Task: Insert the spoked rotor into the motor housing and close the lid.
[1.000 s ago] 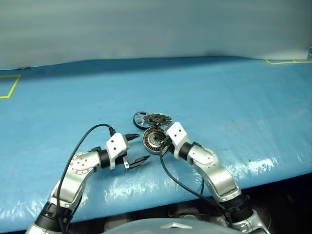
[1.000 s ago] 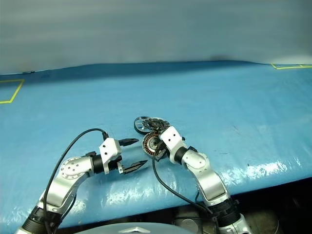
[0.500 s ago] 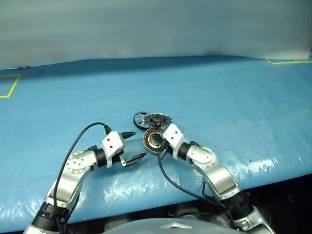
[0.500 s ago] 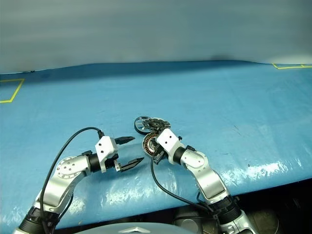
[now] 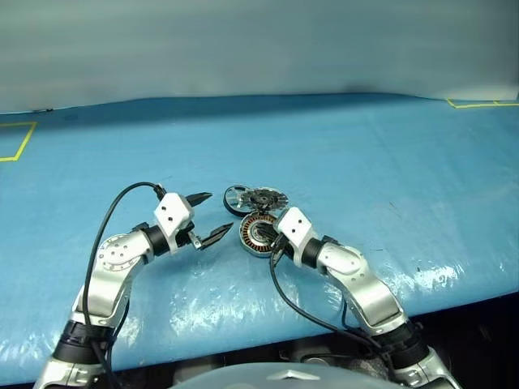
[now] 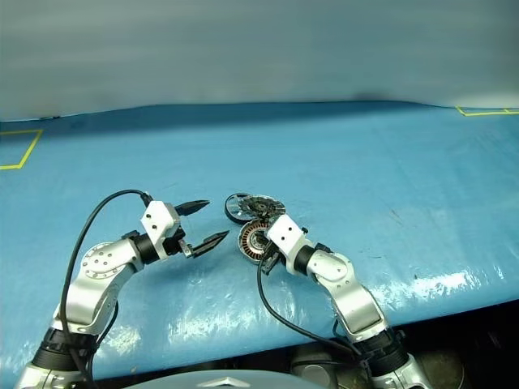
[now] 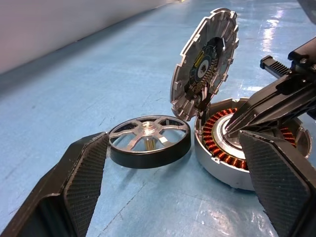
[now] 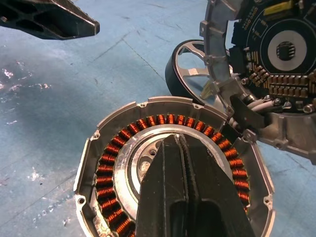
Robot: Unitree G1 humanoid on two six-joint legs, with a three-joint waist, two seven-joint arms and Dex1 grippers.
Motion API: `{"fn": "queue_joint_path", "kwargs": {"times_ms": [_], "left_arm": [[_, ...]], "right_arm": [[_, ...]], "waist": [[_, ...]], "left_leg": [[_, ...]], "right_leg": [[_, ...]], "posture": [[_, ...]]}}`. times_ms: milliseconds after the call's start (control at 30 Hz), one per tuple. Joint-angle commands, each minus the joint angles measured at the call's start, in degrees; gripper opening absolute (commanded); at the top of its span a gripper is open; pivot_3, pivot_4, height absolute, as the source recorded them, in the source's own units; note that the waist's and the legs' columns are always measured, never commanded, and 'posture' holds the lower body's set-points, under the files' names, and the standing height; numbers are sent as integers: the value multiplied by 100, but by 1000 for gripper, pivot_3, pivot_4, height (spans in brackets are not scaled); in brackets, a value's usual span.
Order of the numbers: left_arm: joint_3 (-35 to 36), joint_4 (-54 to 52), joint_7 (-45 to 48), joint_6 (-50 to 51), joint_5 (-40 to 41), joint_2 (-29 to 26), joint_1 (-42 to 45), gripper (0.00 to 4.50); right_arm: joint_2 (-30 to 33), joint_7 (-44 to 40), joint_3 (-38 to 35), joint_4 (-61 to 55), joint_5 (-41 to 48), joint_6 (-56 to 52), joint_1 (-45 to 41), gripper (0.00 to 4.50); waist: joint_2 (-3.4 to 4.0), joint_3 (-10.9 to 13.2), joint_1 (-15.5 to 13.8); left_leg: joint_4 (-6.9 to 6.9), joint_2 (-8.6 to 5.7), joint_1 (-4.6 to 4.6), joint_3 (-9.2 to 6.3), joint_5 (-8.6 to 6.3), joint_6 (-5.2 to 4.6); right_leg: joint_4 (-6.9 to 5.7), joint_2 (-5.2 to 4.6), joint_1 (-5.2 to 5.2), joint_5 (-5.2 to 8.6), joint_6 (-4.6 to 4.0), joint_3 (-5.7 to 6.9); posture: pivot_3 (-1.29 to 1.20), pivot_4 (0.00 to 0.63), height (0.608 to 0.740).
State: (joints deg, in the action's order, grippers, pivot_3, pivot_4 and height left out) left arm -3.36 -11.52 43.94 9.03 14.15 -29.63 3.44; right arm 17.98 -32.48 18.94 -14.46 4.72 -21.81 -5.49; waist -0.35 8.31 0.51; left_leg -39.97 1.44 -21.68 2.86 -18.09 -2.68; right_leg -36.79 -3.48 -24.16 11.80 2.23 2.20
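The motor housing [image 5: 258,234] sits at centre frame on the blue counter [image 5: 365,162], windings exposed, its lid [image 7: 203,64] hinged up at the far rim. The spoked rotor [image 7: 149,140] lies flat just left of it. The right gripper [image 8: 185,197], fingers closed, rests over the housing's centre. The left gripper [image 5: 207,217], spread wide and empty, hovers left of the rotor. The rotor pickup is in hand; the next move likely calls for the left gripper to straddle the rim and close.
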Motion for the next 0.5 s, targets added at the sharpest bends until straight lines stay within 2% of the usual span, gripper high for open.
{"fn": "queue_joint_path", "kwargs": {"times_ms": [33,167,267,500], "left_arm": [[174,-30,154,34,154,-136,208,4500],[355,310,353,261,249,-414,813,4500],[266,692,539,244,138,-568,1262,4500],[-456,2094,1352,167,-385,-647,2683,4500]], "right_arm": [[87,-346,-273,-715,598,-375,-40,50],[743,-862,-473,-1401,1091,-1001,78,50],[1074,-898,-623,-1581,1169,-1113,137,50],[1181,-688,-637,-1680,1080,-1114,227,50]], "waist": [[1,1,5],[0,4,-19],[-2,4,-28],[-8,8,-29]], "left_leg": [[0,1,0,0,0,0],[-1,0,0,-10,2,3],[-1,-3,1,-13,2,3],[-1,-31,0,-11,3,4]], "right_leg": [[0,0,0,0,0,0],[-2,1,3,1,-2,7],[0,1,8,1,-3,10],[1,6,7,-3,5,10]], "posture": [[0,150,740],[0,150,740],[0,150,740],[0,150,740]]}}
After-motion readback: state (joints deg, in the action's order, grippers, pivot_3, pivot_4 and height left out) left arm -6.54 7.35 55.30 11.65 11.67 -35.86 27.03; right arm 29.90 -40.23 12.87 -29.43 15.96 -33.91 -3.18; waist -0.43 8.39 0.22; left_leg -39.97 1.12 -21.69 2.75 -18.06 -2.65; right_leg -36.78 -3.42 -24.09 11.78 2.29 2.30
